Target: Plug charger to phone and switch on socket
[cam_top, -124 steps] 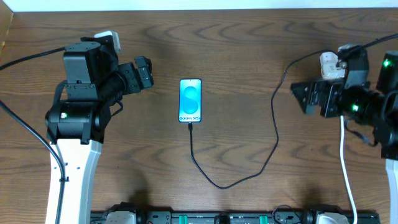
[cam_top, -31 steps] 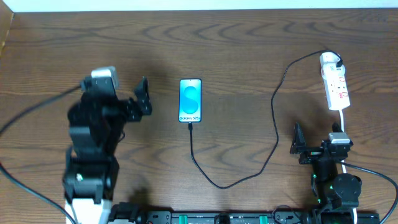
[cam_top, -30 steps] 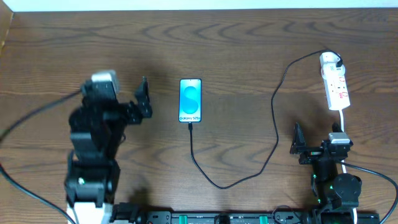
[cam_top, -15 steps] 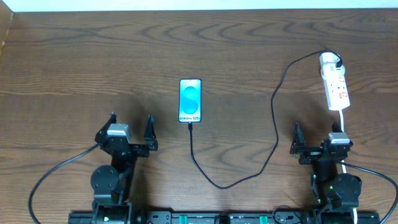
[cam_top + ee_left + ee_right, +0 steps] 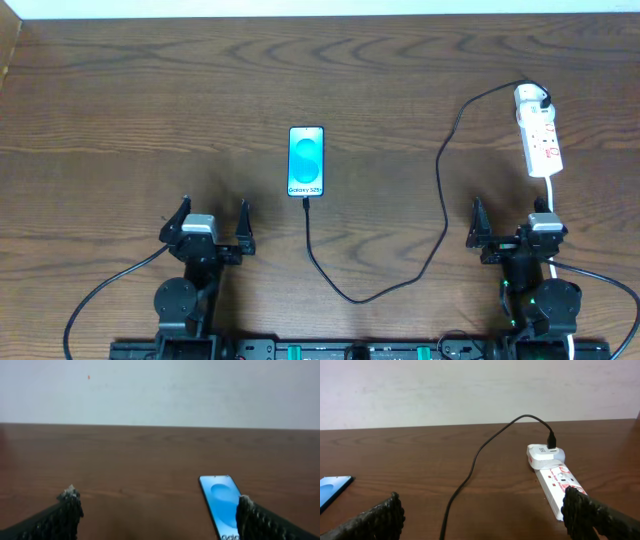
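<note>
Moved: left arm has folded back from beside the phone to the counter's near edge. The right arm, up at the socket seconds ago, is parked too. Phone, cable and socket lie unshifted.
Overhead: phone [image 5: 306,160] lies screen-up at mid-counter. The charger cable [image 5: 444,200] loops from its lower edge to the socket [image 5: 540,140] at far right. Left tool [image 5: 212,215] and right tool [image 5: 510,225] are both spread wide, grasping nothing.
Left wrist: lit phone [image 5: 222,505] lies ahead to the right, apart from the spread tool [image 5: 157,502].
Right wrist: cable [image 5: 471,469] enters the white plug head [image 5: 546,454] on the socket [image 5: 557,482]. The tool [image 5: 482,500] is spread and bare.
Progress: plugging looks done. The switch position cannot be read.
Surface: dark wood-grain counter [image 5: 120,80].
Room: plain pale wall [image 5: 160,390].
</note>
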{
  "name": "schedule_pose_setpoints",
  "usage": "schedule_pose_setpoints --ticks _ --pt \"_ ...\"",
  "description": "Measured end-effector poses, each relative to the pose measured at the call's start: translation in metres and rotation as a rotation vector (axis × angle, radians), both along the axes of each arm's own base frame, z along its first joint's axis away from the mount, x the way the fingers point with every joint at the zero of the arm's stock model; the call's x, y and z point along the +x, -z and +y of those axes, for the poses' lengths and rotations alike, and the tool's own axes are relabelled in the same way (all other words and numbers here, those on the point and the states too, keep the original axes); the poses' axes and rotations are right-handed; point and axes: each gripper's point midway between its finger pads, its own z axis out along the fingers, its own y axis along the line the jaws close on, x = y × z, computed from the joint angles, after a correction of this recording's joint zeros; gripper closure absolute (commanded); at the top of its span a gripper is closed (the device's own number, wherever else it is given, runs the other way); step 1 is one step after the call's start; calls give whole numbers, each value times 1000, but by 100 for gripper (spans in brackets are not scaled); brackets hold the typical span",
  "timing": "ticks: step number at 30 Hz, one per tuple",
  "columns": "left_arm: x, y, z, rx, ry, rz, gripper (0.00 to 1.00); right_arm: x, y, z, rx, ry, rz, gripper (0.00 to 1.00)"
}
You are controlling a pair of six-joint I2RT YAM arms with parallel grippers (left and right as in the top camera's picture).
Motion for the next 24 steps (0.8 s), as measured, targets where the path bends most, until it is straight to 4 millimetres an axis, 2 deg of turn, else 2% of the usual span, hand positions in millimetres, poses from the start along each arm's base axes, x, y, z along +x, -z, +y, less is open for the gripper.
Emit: schedule_pose_setpoints --ticks 24 --pt "0 1 3 5 -18 7 2 0 0 0 0 0 0 1"
